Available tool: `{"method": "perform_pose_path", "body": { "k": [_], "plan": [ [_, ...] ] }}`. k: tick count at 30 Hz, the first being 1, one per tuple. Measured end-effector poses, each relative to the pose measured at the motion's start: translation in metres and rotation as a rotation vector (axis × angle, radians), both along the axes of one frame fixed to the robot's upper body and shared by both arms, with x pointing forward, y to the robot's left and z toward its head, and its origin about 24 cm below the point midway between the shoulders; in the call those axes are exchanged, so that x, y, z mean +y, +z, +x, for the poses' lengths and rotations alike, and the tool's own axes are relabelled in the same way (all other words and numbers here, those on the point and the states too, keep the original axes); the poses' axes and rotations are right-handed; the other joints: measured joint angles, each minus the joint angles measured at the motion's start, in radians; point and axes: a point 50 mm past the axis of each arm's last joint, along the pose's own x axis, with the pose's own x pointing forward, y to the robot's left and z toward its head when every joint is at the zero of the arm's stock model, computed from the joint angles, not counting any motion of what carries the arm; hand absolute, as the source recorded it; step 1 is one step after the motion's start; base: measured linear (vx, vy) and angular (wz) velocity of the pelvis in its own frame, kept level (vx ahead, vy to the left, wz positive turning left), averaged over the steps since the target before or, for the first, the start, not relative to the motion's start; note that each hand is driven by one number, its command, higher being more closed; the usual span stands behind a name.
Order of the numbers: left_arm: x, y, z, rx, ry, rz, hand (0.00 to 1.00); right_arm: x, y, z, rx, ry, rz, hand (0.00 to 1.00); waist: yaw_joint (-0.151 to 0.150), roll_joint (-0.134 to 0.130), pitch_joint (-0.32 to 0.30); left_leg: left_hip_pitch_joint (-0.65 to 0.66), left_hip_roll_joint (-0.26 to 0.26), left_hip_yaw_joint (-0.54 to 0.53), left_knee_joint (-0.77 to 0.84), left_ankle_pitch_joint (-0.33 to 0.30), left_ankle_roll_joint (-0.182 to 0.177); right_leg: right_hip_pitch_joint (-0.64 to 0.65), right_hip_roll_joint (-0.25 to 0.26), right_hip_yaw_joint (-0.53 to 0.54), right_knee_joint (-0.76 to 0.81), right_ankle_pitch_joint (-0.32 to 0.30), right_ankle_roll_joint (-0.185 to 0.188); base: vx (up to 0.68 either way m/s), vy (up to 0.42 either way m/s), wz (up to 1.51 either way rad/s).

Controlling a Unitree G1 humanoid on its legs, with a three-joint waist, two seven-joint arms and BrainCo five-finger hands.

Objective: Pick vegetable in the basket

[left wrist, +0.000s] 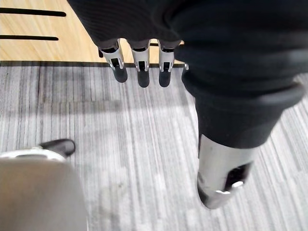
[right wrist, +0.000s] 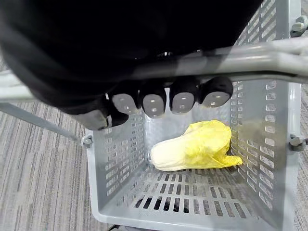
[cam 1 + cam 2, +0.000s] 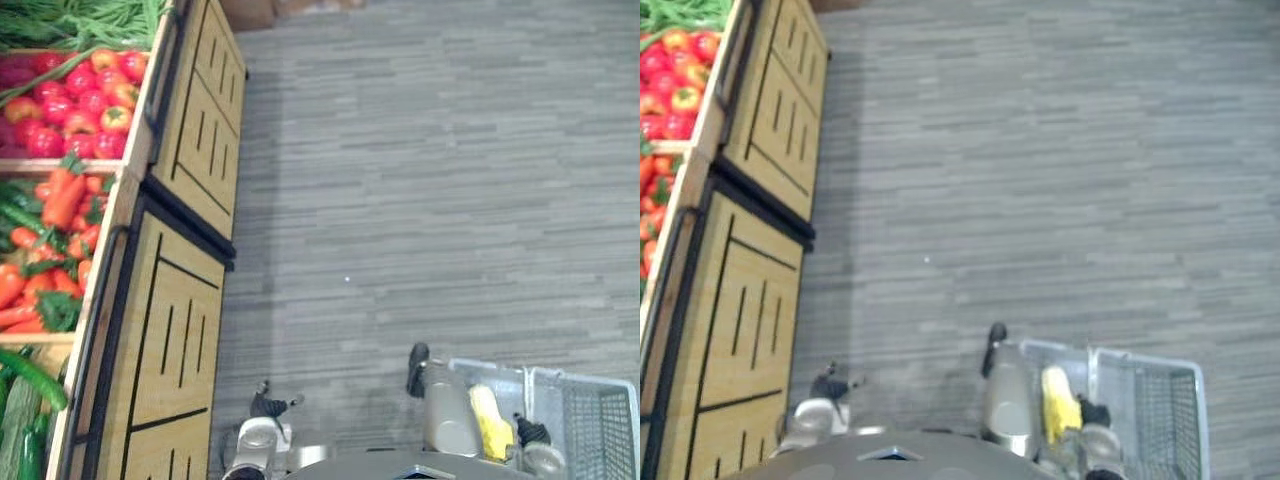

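A grey plastic basket [image 2: 192, 204] hangs from my right hand [image 2: 163, 98], whose fingers are curled round its metal handle [image 2: 250, 60]. Inside it lies one pale yellow cabbage [image 2: 197, 147]. In the left eye view the basket [image 3: 595, 415] sits at the lower right with the cabbage [image 3: 490, 420] showing beside my right hand [image 3: 530, 432]. My left hand [image 1: 139, 67] hangs over the carpet by the stand's wooden side, fingers straight and holding nothing; it also shows low in the left eye view [image 3: 267, 404].
A wooden display stand [image 3: 180, 300] runs along the left. Its bins hold red tomatoes [image 3: 80, 100], carrots [image 3: 55, 240], cucumbers [image 3: 25, 390] and green beans [image 3: 80, 20]. Grey striped carpet [image 3: 430, 180] spreads to the right of it.
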Motion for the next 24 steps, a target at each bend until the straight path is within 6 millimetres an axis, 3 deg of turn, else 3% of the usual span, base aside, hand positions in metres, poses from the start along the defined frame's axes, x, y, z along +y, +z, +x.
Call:
{"method": "perform_pose_path", "body": {
  "k": [2, 3, 5, 7, 10, 11, 12, 14, 15, 16, 17, 18, 20, 21, 22, 23, 24],
  "plan": [
    [0.002, 0.002, 0.004, -0.019, 0.003, 0.005, 0.0, 0.0, -0.002, -0.013, 0.043, -0.009, 0.003, 1.0, -0.003, -0.011, 0.007, -0.125, 0.045, -0.036, 0.266, 0.169, -0.008, 0.115, 0.0, -0.061, -0.034, -0.054, -0.018, 0.42, -0.288, 0.71],
    [0.003, 0.003, 0.006, -0.027, 0.007, 0.006, 0.0, 0.001, -0.004, -0.016, 0.054, -0.01, 0.008, 1.0, 0.0, -0.012, 0.008, -0.158, 0.056, -0.034, 0.345, 0.187, -0.01, 0.144, -0.001, -0.074, -0.045, -0.06, -0.03, 0.38, -0.232, 0.54],
    [0.007, 0.006, 0.009, -0.045, 0.015, 0.007, 0.0, -0.004, -0.002, -0.017, 0.063, -0.007, -0.004, 1.0, 0.005, -0.018, 0.011, -0.28, 0.072, 0.063, 0.591, 0.12, 0.008, 0.272, 0.004, -0.125, -0.131, -0.076, -0.043, 0.43, -0.18, 0.48],
    [0.009, 0.008, 0.012, -0.061, 0.017, 0.01, 0.0, -0.006, -0.002, -0.017, 0.061, -0.009, -0.007, 1.0, 0.004, -0.025, 0.015, -0.336, 0.052, 0.129, 0.612, 0.066, 0.028, 0.356, 0.005, -0.17, -0.203, -0.076, -0.035, 0.31, -0.098, 0.68],
    [0.01, 0.01, 0.017, -0.086, 0.035, 0.006, 0.0, -0.008, -0.001, -0.012, 0.049, -0.014, -0.011, 1.0, 0.015, -0.032, 0.016, -0.422, 0.002, 0.308, 0.443, 0.028, 0.024, 0.463, 0.004, -0.267, -0.294, -0.058, -0.001, 0.36, -0.027, 0.8],
    [0.01, 0.01, 0.017, -0.086, 0.034, 0.007, 0.0, -0.008, 0.001, -0.004, 0.023, -0.018, -0.012, 1.0, 0.016, -0.034, 0.015, -0.432, -0.028, 0.405, 0.302, 0.035, 0.035, 0.492, 0.001, -0.298, -0.324, -0.053, 0.013, 0.38, 0.049, 0.66],
    [0.009, 0.01, 0.017, -0.084, 0.031, 0.006, 0.0, -0.009, 0.003, 0.004, -0.012, -0.03, -0.018, 1.0, 0.016, -0.033, 0.015, -0.429, -0.07, 0.477, 0.128, 0.07, 0.053, 0.517, 0.0, -0.325, -0.355, -0.047, 0.033, 0.41, 0.101, 0.62],
    [0.008, 0.009, 0.015, -0.071, 0.027, 0.01, 0.0, -0.011, 0.006, 0.011, -0.041, -0.031, -0.025, 1.0, 0.021, -0.031, 0.014, -0.411, -0.123, 0.511, -0.089, 0.142, 0.08, 0.552, 0.002, -0.342, -0.379, -0.049, 0.059, 0.32, 0.13, 0.3],
    [0.009, 0.007, 0.011, -0.054, 0.03, 0.011, 0.0, -0.01, 0.006, 0.014, -0.048, -0.025, -0.027, 1.0, 0.041, -0.033, 0.014, -0.397, -0.143, 0.499, -0.168, 0.211, 0.122, 0.58, 0.003, -0.342, -0.382, -0.061, 0.082, 0.39, 0.201, 0.11],
    [0.011, 0.005, 0.007, -0.03, 0.031, 0.015, 0.0, -0.007, 0.006, 0.016, -0.046, -0.017, -0.021, 1.0, 0.055, -0.051, -0.001, -0.384, -0.167, 0.498, -0.162, 0.237, 0.211, 0.599, -0.011, -0.339, -0.382, -0.066, 0.09, 0.41, 0.199, 0.11],
    [0.014, 0.005, 0.006, -0.021, 0.029, 0.024, 0.0, -0.004, 0.005, 0.018, -0.048, -0.011, -0.013, 1.0, 0.059, -0.068, -0.008, -0.377, -0.187, 0.499, -0.163, 0.221, 0.22, 0.603, -0.029, -0.335, -0.377, -0.065, 0.089, 0.51, 0.252, 0.34],
    [0.02, 0.005, 0.003, -0.009, 0.027, 0.04, 0.0, 0.004, 0.003, 0.02, -0.046, 0.015, 0.002, 1.0, 0.06, -0.104, -0.017, -0.376, -0.224, 0.486, -0.156, 0.186, 0.242, 0.6, -0.066, -0.324, -0.34, -0.063, 0.087, 0.36, 0.179, 0.48],
    [0.029, 0.006, -0.003, 0.015, 0.015, 0.071, 0.0, 0.007, 0.003, 0.024, -0.057, 0.026, 0.003, 1.0, 0.06, -0.137, -0.033, -0.375, -0.252, 0.469, -0.109, 0.143, 0.276, 0.547, -0.135, -0.266, -0.161, -0.051, 0.082, 0.52, 0.266, 0.52],
    [0.03, 0.005, -0.006, 0.025, 0.014, 0.073, 0.0, 0.007, 0.003, 0.026, -0.062, 0.027, 0.0, 1.0, 0.061, -0.142, -0.037, -0.37, -0.256, 0.457, -0.094, 0.124, 0.277, 0.532, -0.152, -0.257, -0.102, -0.022, 0.106, 0.57, 0.282, 0.5],
    [0.032, 0.004, -0.011, 0.039, 0.017, 0.077, 0.0, 0.005, 0.004, 0.028, -0.066, 0.026, -0.006, 1.0, 0.059, -0.144, -0.035, -0.339, -0.264, 0.424, -0.077, 0.085, 0.27, 0.487, -0.188, -0.207, 0.067, 0.062, 0.126, 0.45, 0.21, 0.68],
    [0.031, 0.003, -0.015, 0.055, 0.02, 0.074, 0.0, -0.001, 0.006, 0.027, -0.068, 0.023, -0.024, 1.0, 0.053, -0.137, -0.031, -0.285, -0.273, 0.382, -0.084, 0.059, 0.263, 0.414, -0.218, -0.124, 0.281, 0.191, 0.093, 0.44, 0.192, 0.82],
    [0.03, 0.002, -0.017, 0.061, 0.017, 0.072, 0.0, -0.001, 0.006, 0.026, -0.066, 0.023, -0.025, 1.0, 0.046, -0.135, -0.029, -0.256, -0.279, 0.354, -0.091, 0.05, 0.261, 0.375, -0.22, -0.08, 0.392, 0.184, 0.097, 0.43, 0.135, 1.08]
  ]
}}
